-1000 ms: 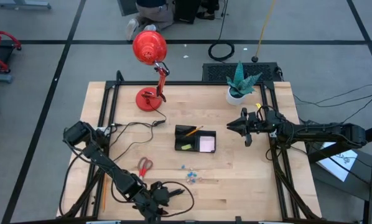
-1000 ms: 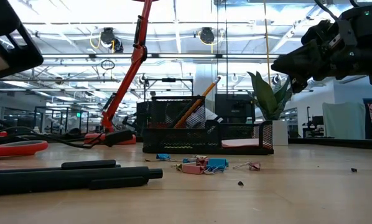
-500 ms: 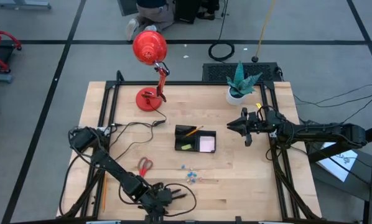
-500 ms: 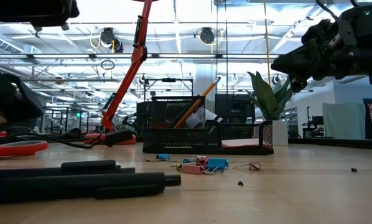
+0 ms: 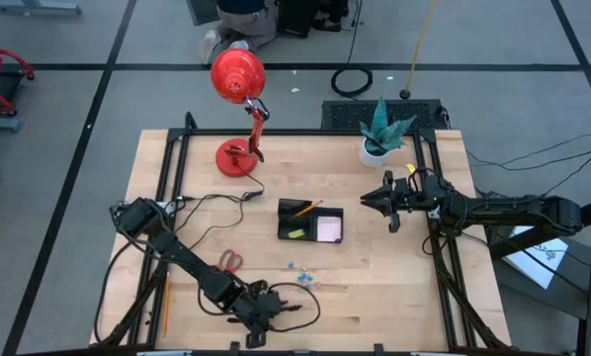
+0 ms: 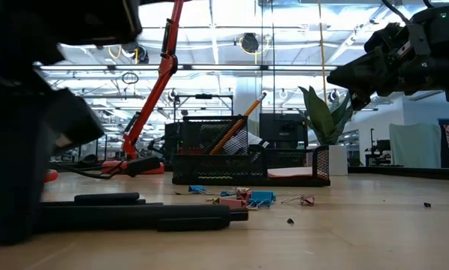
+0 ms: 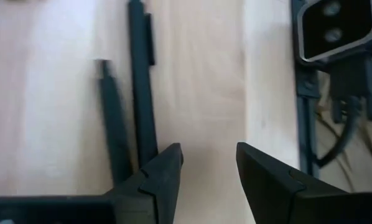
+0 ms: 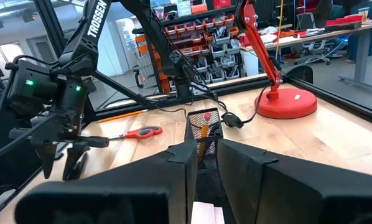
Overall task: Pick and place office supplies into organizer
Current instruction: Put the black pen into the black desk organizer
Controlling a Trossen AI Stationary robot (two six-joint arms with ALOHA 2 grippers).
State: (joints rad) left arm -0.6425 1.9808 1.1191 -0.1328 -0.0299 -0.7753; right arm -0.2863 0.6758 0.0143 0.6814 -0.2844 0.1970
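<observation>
Bright even overhead light; ceiling glare in low view; left wrist view blurred.

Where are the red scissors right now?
In the high view, the red-handled scissors lie on the wooden table's left half, between the black mesh organizer and the left arm.

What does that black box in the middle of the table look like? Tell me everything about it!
The organizer is a low black tray that looks like wire mesh, wider than tall, split into a few compartments. It sits flat near the middle of the wooden table. An orange pencil leans slanted in one compartment with its tip poking above the rim, a yellow-green small piece lies in another, and a pale sticky-note pad fills the square one. Neither end effector touches it.
</observation>
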